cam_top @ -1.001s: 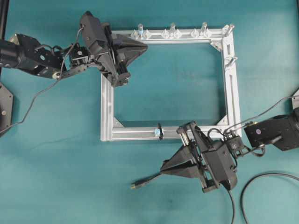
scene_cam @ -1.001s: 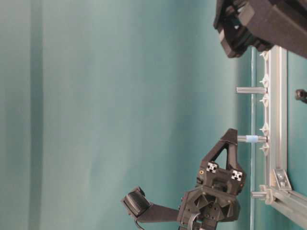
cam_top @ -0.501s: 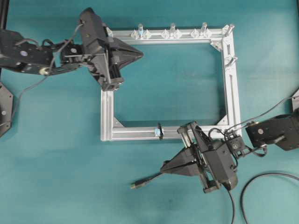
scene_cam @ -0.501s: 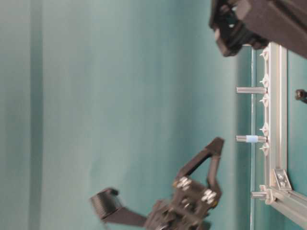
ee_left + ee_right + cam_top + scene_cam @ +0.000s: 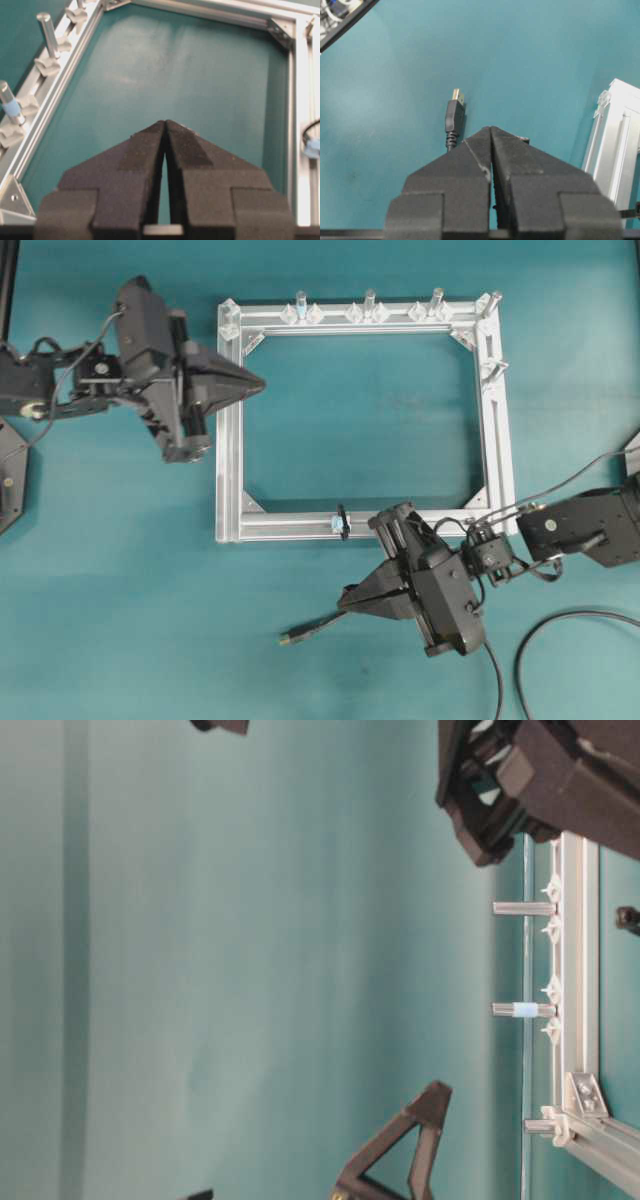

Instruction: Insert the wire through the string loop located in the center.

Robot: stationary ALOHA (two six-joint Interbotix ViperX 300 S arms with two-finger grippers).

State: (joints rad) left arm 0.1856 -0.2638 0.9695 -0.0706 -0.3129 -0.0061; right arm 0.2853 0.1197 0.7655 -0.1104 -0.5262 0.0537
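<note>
my right gripper (image 5: 345, 600), jaws closed but empty above the wire (image 5: 312, 625), sits nearest the string loop (image 5: 342, 521) on the frame's (image 5: 229, 470) near bar; plug points away. left gripper (image 5: 258, 383) closed, empty.

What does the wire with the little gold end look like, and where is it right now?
The wire is a thin dark cable ending in a black moulded plug with a small gold-coloured tip. It lies flat on the teal table, outside the silver frame, below its near bar. The plug end pokes out past the shut right tool, which hides the cable behind it but does not hold it.
</note>
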